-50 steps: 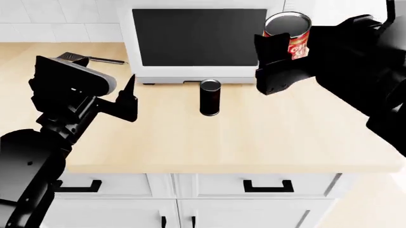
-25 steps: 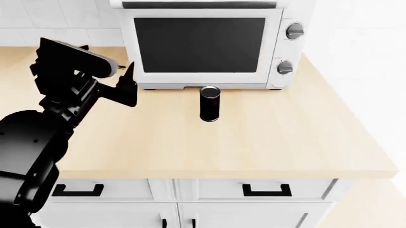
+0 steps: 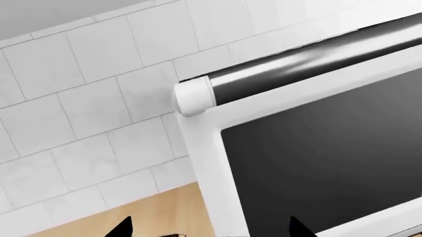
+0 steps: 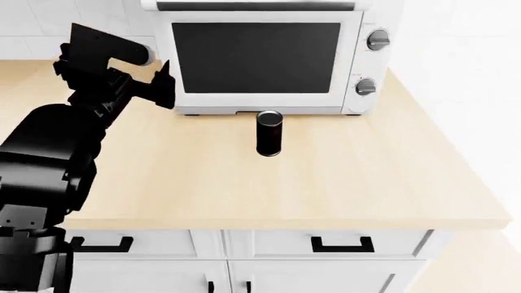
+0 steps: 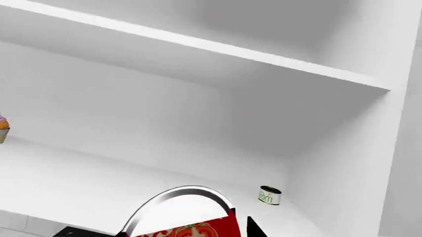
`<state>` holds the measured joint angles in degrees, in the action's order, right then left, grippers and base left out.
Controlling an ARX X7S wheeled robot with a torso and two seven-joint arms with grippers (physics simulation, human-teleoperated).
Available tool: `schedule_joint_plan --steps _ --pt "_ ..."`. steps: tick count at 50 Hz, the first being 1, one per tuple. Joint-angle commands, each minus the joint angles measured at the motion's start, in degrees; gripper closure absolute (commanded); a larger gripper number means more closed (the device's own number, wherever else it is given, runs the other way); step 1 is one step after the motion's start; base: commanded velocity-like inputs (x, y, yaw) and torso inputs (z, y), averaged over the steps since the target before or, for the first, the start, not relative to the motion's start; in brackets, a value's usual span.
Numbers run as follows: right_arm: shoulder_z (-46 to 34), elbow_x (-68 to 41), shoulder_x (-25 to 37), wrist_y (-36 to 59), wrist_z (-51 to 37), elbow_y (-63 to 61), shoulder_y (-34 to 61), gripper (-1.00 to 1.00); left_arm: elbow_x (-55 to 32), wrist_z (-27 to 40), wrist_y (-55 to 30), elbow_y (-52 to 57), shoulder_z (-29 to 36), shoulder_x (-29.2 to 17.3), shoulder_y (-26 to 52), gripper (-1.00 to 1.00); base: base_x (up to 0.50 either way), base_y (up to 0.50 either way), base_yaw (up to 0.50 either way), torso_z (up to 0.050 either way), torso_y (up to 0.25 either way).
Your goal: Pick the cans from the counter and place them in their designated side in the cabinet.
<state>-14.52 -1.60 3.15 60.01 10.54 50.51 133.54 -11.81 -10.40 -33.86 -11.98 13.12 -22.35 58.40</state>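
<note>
The counter [image 4: 244, 183] spreads wide and pale across the head view, over white drawers with black handles [image 4: 343, 244]. At its far side stands a white toaster oven [image 4: 269, 61] with a dark glass door and two round knobs [image 4: 377, 39] at its right; no lettering on it can be read. The left wrist view shows the same oven's upper left corner, its bar handle [image 3: 310, 64] and the white tiled wall [image 3: 86, 98] behind.

The left arm [image 4: 49, 159] rises from the near left, and the left gripper [image 4: 158, 82] hovers above the counter just left of the oven, holding nothing. In the left wrist view two dark fingertips [image 3: 123, 228] show at the frame's edge, well apart, so the fingers are spread.

The near-black can [image 4: 269, 133] stands upright on the counter just in front of the oven door, with its metal top facing up; any label on it is too dark to read.

The right gripper is out of the head view. In its wrist view the red can [image 5: 188, 219] is cut off at the frame's edge: only its metal rim and a strip of red label with a pale emblem show, no readable words. A dark finger [image 5: 254, 228] sits against the can's side, though the grip itself is hidden. Beyond is a white cabinet shelf [image 5: 99, 182], with a small can [image 5: 269, 195] far off in the corner carrying green lettering too small to read, and something partly cropped at the other end [image 5: 3, 127].
</note>
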Motion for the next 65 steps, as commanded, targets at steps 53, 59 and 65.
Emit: schedule_joint_plan --steps 53,59,65 --pt "7.7 5.5 -3.1 -9.8 -5.8 8.1 1.5 1.00 10.5 13.3 28.9 -63.0 0.6 0.9 28.5 -1.00 0.01 0.00 0.00 0.000 0.000" --pt "7.7 5.5 -3.1 -9.8 -5.8 8.1 1.5 1.00 9.5 12.7 29.2 -62.7 -0.9 -0.8 27.9 -1.00 0.20 0.00 0.00 0.000 0.000" --pt "7.7 5.5 -3.1 -9.8 -5.8 8.1 1.5 1.00 7.0 12.8 18.5 -44.6 -3.2 -3.8 21.2 -1.00 0.21 0.00 0.00 0.000 0.000"
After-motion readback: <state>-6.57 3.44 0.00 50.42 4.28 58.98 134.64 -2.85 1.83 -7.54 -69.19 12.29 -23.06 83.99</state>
